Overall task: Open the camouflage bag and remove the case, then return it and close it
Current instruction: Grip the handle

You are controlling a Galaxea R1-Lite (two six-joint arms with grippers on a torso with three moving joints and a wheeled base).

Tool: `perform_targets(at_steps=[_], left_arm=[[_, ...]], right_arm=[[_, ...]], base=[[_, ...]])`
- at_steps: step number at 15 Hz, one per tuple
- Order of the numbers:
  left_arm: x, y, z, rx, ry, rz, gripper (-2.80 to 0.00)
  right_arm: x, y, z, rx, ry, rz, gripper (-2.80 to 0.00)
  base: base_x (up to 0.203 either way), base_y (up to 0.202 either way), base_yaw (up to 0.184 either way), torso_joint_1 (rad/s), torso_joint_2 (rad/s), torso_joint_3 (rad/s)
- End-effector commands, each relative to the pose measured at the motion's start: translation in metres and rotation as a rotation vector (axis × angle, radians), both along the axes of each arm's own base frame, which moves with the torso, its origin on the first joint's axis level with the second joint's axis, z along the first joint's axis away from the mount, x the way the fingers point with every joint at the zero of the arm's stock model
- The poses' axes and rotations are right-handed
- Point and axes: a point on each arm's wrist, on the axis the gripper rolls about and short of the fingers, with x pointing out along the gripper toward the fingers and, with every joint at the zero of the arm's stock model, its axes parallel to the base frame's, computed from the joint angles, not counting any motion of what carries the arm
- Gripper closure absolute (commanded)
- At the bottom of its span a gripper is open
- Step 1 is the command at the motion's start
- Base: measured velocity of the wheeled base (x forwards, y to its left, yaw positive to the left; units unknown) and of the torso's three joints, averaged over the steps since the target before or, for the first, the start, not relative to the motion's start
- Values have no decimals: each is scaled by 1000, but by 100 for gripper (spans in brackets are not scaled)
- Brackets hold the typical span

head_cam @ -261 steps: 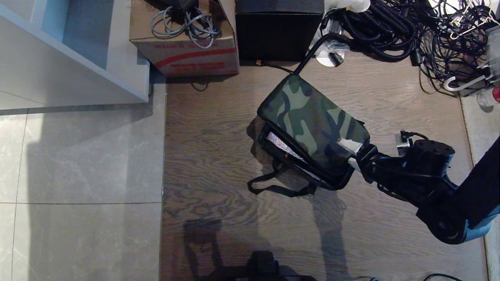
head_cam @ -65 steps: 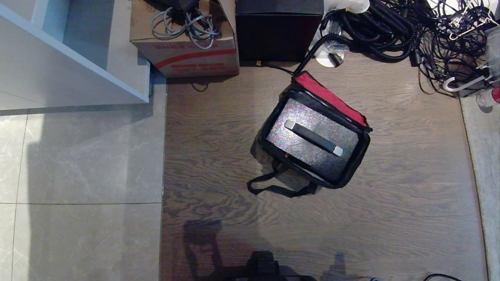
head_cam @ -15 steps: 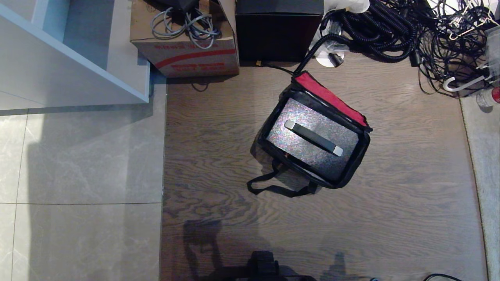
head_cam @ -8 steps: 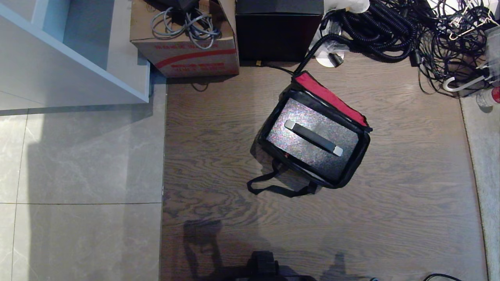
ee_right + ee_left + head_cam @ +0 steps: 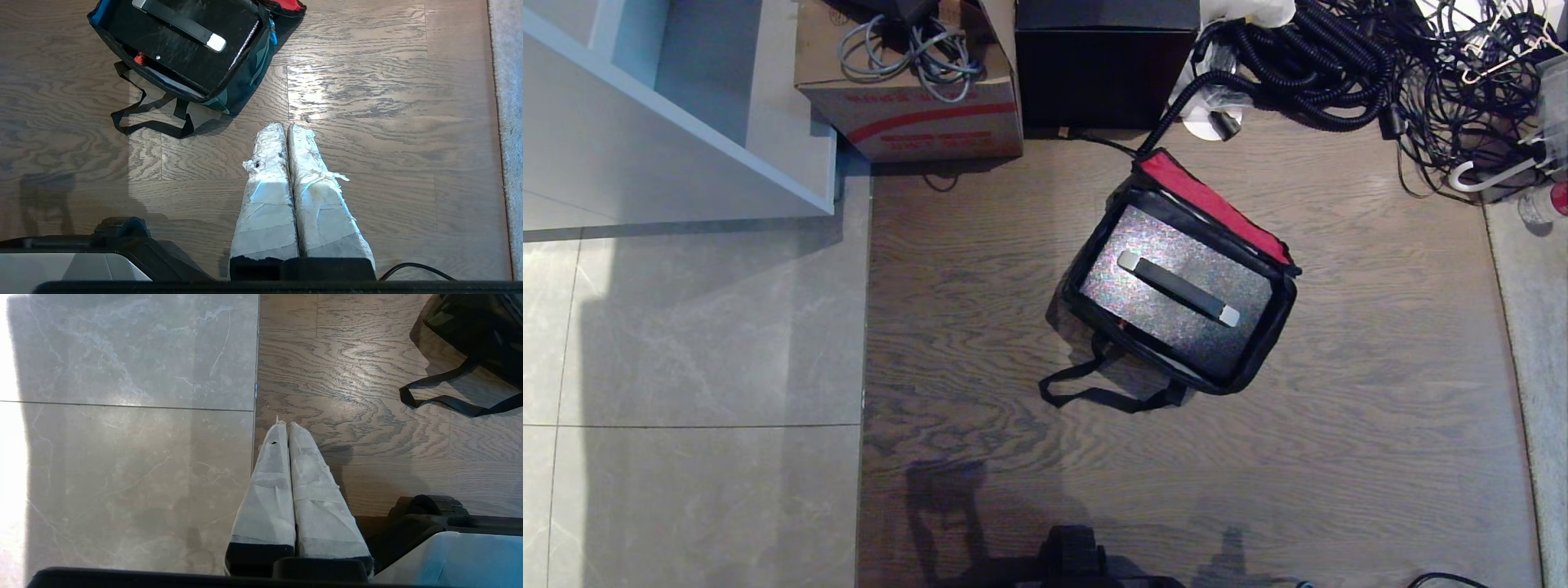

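The camouflage bag (image 5: 1262, 343) now lies open on the wood floor, lid thrown back toward one o'clock, the case (image 5: 1176, 290) exposed inside. Both arms have withdrawn; the left gripper (image 5: 286, 425) and right gripper (image 5: 286, 126) hang with fingers pressed together, empty, so lifting the case likely follows.

The boxy soft camouflage bag (image 5: 1262, 343) with black sides and a red inner rim stands open on the wooden floor, turned at an angle, its lid flipped back on the far side and its black strap (image 5: 1094, 392) trailing loose on the floor. Inside it sits the black speckled rectangular hard case (image 5: 1176, 314), flat, its black top handle (image 5: 1178, 288) with silver ends facing up.
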Motion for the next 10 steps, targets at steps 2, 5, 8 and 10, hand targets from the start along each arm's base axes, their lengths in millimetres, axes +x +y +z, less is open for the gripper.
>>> perform_targets(at_steps=[2, 5, 8, 10], left_arm=[[0, 0, 0, 0, 0, 0, 0], [0, 0, 0, 0, 0, 0, 0], [0, 0, 0, 0, 0, 0, 0], [0, 0, 0, 0, 0, 0, 0]], right_arm=[[3, 0, -11, 1, 41, 1, 0], [3, 0, -11, 0, 40, 1, 0], [3, 0, -11, 0, 40, 1, 0], [3, 0, -11, -1, 40, 1, 0]], base=[[0, 0, 0, 0, 0, 0], [0, 0, 0, 0, 0, 0], [0, 0, 0, 0, 0, 0], [0, 0, 0, 0, 0, 0]])
